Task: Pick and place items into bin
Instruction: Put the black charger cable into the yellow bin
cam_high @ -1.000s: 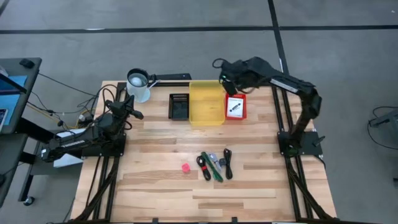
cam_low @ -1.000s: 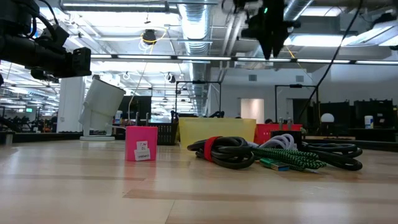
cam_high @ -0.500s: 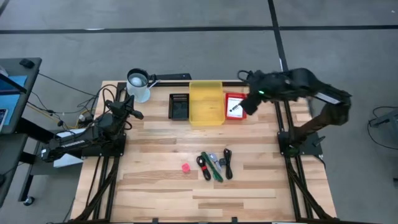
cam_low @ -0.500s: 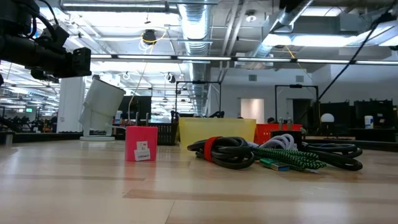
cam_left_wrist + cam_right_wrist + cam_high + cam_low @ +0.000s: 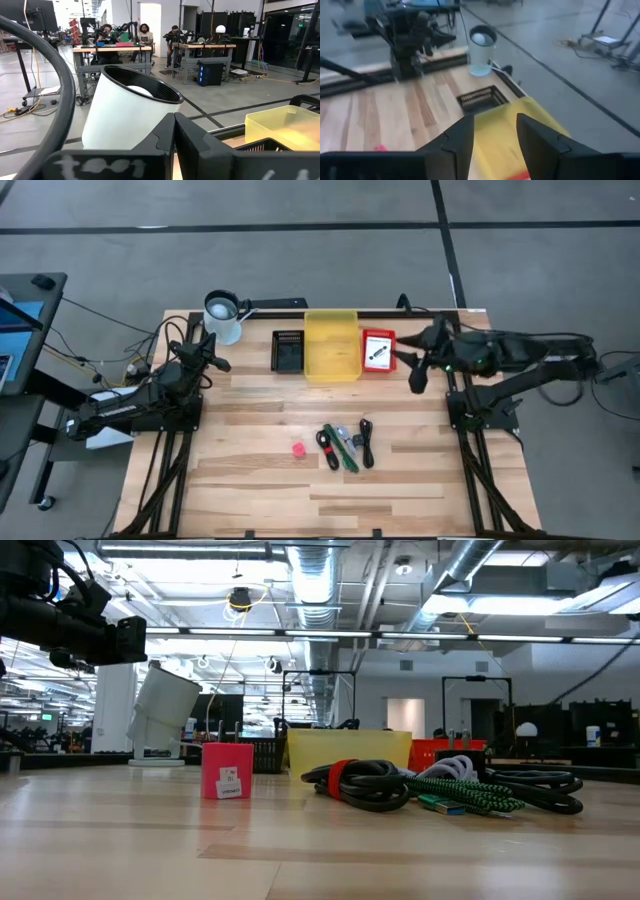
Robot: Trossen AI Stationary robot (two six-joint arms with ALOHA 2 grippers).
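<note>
High view alone shows right gripper (image 5: 417, 370), fingers apart, empty, beside red tray; left gripper (image 5: 207, 352) closed.

bin (image 5: 331, 345) at table's (image 5: 260, 480) far edge, between two trays; cup (image 5: 222, 315) far left; cables (image 5: 345, 446) and cube (image 5: 298, 449) mid-table.

From table height the red box (image 5: 447, 753) stands to the right of the yellow bin, and the pile of cables (image 5: 440, 786) covers its foot. The left arm (image 5: 60, 615) is cut off at that view's edge. The small silver part cannot be made out among the cables.
</note>
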